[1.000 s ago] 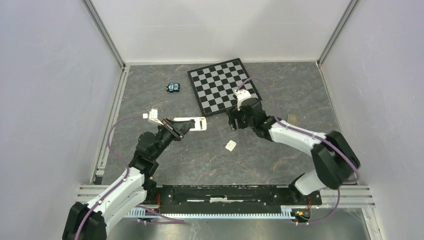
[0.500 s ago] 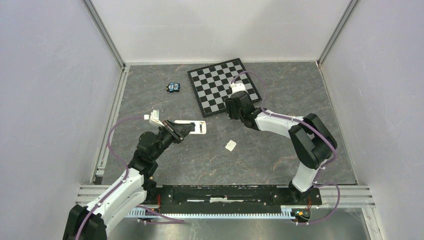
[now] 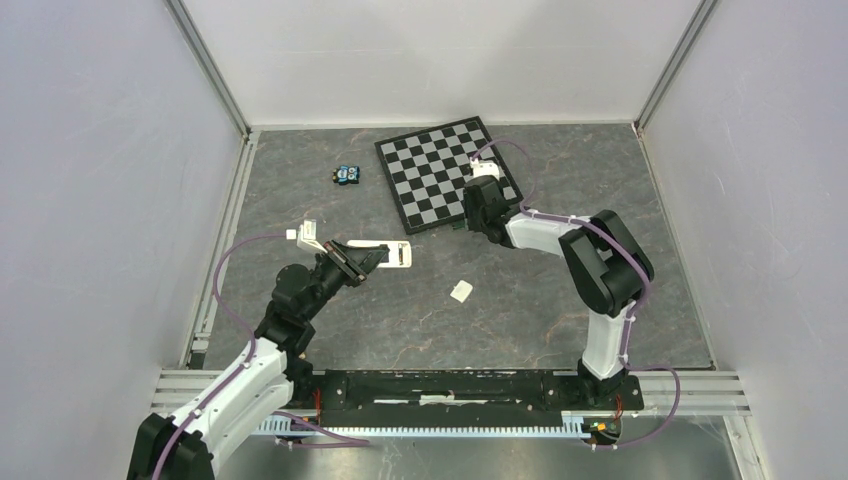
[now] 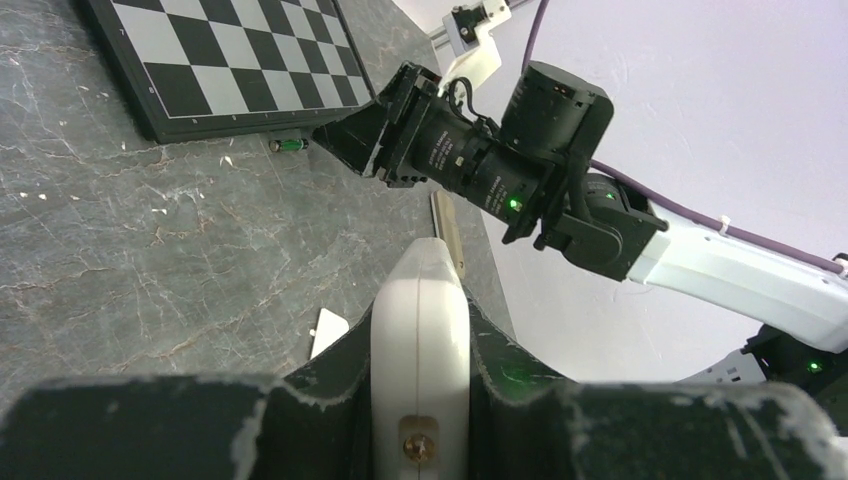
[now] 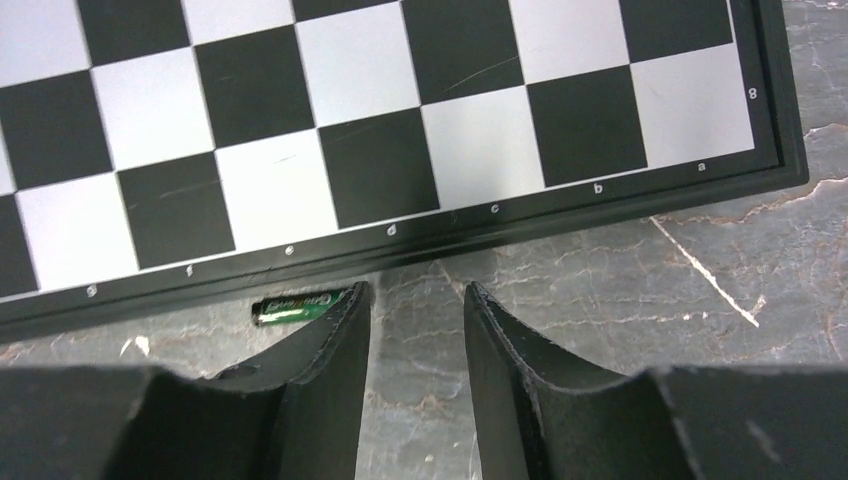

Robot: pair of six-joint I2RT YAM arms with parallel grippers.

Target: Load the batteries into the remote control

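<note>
Our right fingers (image 5: pixel 510 380) stand apart with only bare worktop (image 5: pixel 620 300) between them. The one battery (image 5: pixel 290 306) we can see lies at the lower left of the wrist view, outside that gap, along the chessboard (image 5: pixel 470 150) edge and meeting the fingertip on the frame's left. Closing here would likely pinch nothing, or nudge it rolling along the rim. Our left fingers (image 4: pixel 330 370) are clamped on a white slab (image 4: pixel 420 320).
</note>
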